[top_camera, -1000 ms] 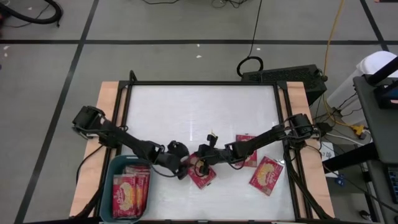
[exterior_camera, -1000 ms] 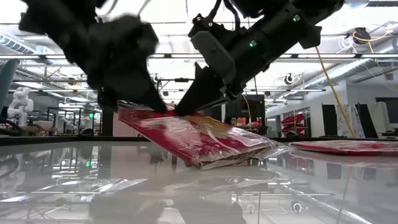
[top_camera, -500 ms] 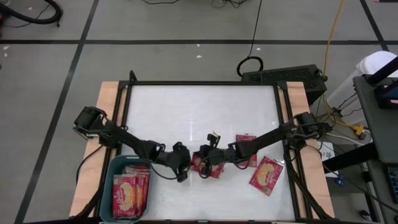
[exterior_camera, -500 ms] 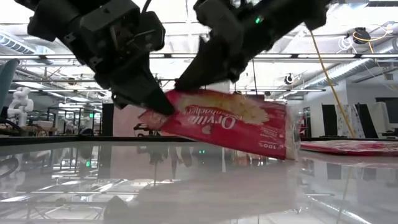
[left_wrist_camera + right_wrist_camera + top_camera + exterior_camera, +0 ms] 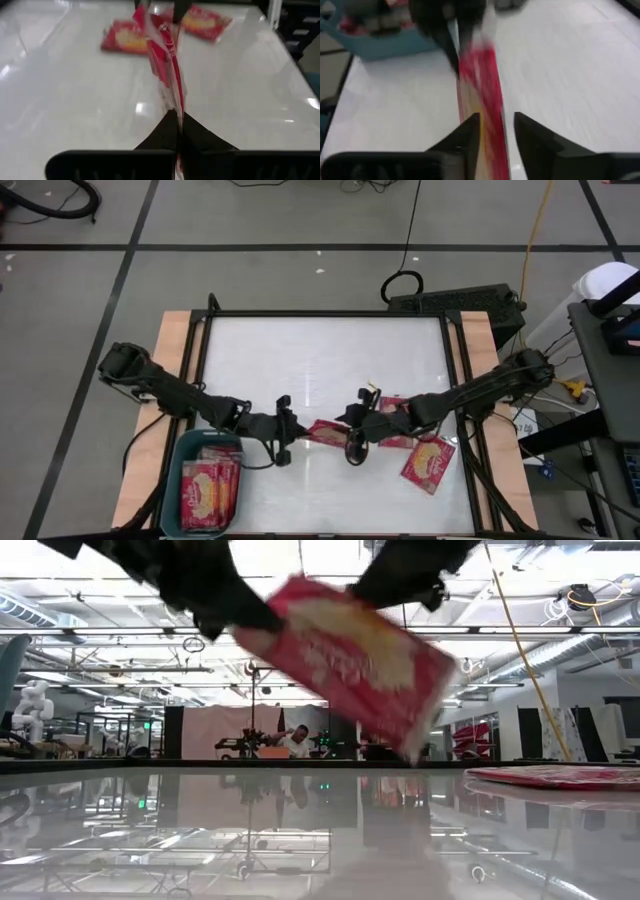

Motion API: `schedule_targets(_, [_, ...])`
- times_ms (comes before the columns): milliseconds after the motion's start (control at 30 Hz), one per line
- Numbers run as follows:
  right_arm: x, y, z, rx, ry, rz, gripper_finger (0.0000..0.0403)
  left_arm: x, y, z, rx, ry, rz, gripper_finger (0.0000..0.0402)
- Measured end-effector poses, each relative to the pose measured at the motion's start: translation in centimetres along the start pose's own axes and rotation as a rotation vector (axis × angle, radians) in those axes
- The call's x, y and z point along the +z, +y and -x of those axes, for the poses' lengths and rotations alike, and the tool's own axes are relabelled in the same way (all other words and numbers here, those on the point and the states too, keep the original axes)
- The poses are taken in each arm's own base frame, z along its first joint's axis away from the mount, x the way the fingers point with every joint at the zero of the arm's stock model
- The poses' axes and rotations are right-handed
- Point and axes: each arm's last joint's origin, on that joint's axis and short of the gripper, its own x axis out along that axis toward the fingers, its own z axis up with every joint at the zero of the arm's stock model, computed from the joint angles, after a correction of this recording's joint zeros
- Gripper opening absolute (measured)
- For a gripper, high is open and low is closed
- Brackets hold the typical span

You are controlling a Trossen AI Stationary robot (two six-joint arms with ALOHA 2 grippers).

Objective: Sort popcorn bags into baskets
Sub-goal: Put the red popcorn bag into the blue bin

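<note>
One red popcorn bag point(image 5: 325, 430) hangs in the air over the table's near middle, between my two grippers. My left gripper point(image 5: 287, 430) is shut on the bag's left end. My right gripper point(image 5: 492, 135) is open, with one finger on each side of the bag's right end point(image 5: 487, 100). Two more popcorn bags lie flat on the table at the right; one point(image 5: 397, 404) is partly under my right arm, the other point(image 5: 428, 462) is nearer the front edge. The teal basket point(image 5: 178, 470) at the near left holds several bags. My left gripper pinches the bag's left end point(image 5: 176, 107) between its two shut fingers, coming from the table's left and slanting down. The bag is lifted clear of the table, stands on edge, and slopes down toward the right point(image 5: 420, 710). My right gripper: I cannot tell whether its fingers point(image 5: 470, 132) touch the bag.
The white table top point(image 5: 320, 360) spreads bare behind the grippers. Wooden side rails point(image 5: 172, 350) and a black frame border it. The basket point(image 5: 385, 45) stands close to my left arm.
Both grippers have risen. The bag lay with its right end on the table and its left end raised; it is now lifted clear, higher, and turned up on edge. My right gripper has drawn back toward the table's right.
</note>
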Motion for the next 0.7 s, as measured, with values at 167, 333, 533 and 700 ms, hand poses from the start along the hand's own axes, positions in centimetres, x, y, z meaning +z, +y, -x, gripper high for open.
schedule_targets(167, [-1.0,0.1,0.9,-0.018,0.086,0.048,0.0172,0.8,0.2,1.3,0.001,-0.026,-0.069,0.0002])
schedule_targets(333, [-2.5,0.2,0.1,0.003,0.072,0.050,0.0188,0.8,0.1,1.6,-0.002,-0.013,-0.097,0.0003])
schedule_targets(533, [-4.9,-0.2,-1.1,0.135,-0.067,-0.015,0.0106,0.9,0.1,1.6,-0.005,-0.022,-0.094,0.0004])
schedule_targets(700, [-6.5,-0.8,-1.4,0.199,-0.171,-0.050,0.0013,1.0,0.1,1.6,-0.009,-0.037,-0.069,0.0005])
